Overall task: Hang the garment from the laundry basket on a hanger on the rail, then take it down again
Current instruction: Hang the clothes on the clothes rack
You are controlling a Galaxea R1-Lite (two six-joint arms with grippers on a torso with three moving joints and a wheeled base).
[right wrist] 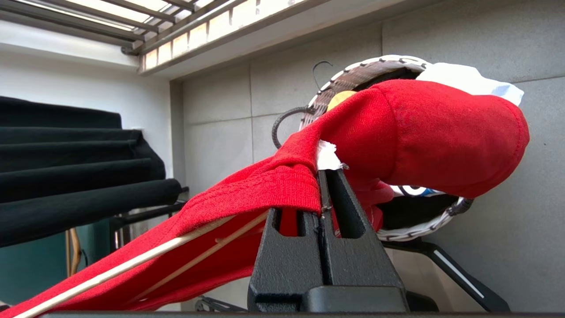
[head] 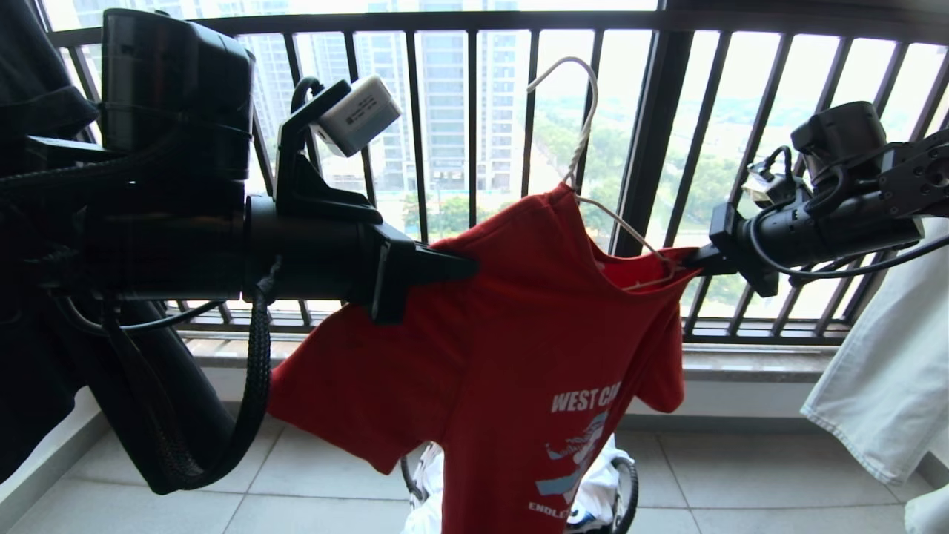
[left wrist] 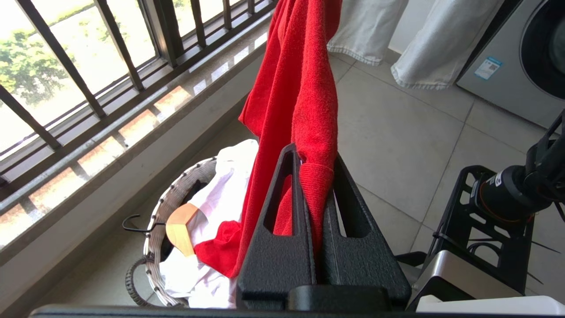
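The robot's left gripper (head: 463, 268), its black jaws pressed together on a fold of cloth, pinches one shoulder of the red short-sleeved T-shirt with white lettering that begins "WEST C". Across the shirt, the right gripper (head: 693, 259) is clamped on the opposite shoulder at the neckline, and the wrist view suggests the wire under the cloth is caught there too. Between the two grippers the shirt is stretched in mid-air, and the thin white wire hanger (head: 586, 126) sits inside its neck, one arm showing in the collar opening, the hook rising free above.

Below the grippers, on the tiled floor, stands the small round woven laundry basket with a white rim (left wrist: 165, 201), holding white cloth and other items. Beyond the shirt runs the dark barred window railing (head: 652, 141).

By the look of things, the shirt is out of the basket and threaded onto the hanger, but the hook catches on nothing visible; the rail is not in any view. Hooking it on and then taking it down are judged yet to come.

Count: two grippers, one red shirt, one wire hanger, one basket. Dark clothing (head: 37, 89) hangs beyond the left gripper, pale cloth (head: 882, 378) beyond the right.
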